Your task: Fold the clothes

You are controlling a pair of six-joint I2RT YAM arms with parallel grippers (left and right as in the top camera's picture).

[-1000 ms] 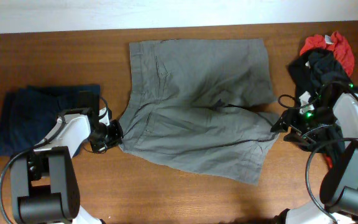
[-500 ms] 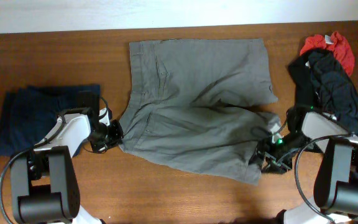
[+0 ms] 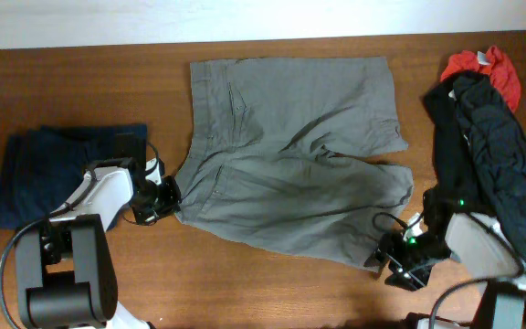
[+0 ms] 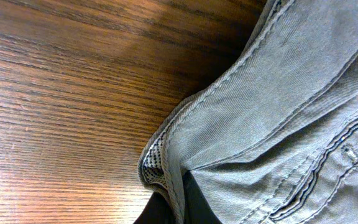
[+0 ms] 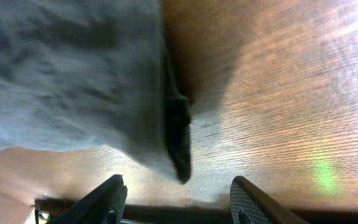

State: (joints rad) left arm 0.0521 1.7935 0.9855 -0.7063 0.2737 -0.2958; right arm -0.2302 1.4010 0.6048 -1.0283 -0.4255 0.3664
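The grey shorts (image 3: 290, 155) lie spread flat on the wooden table (image 3: 245, 292), waistband to the left, legs to the right. My left gripper (image 3: 164, 198) is shut on the lower left corner of the waistband (image 4: 166, 158); the wrist view shows the seam pinched between its dark jaws. My right gripper (image 3: 389, 259) stands open at the lower right corner of the near leg. In the right wrist view the hem corner (image 5: 179, 149) of the shorts hangs between my spread fingers (image 5: 107, 199), which are not touching it.
A folded dark navy garment (image 3: 53, 169) lies at the left edge. A heap of black and red garments (image 3: 487, 110) sits at the right, reaching down beside my right arm. The table's far edge runs beyond the shorts.
My right gripper has swung from beside the black heap down and left to the lower right hem corner of the shorts. The left gripper has held still.
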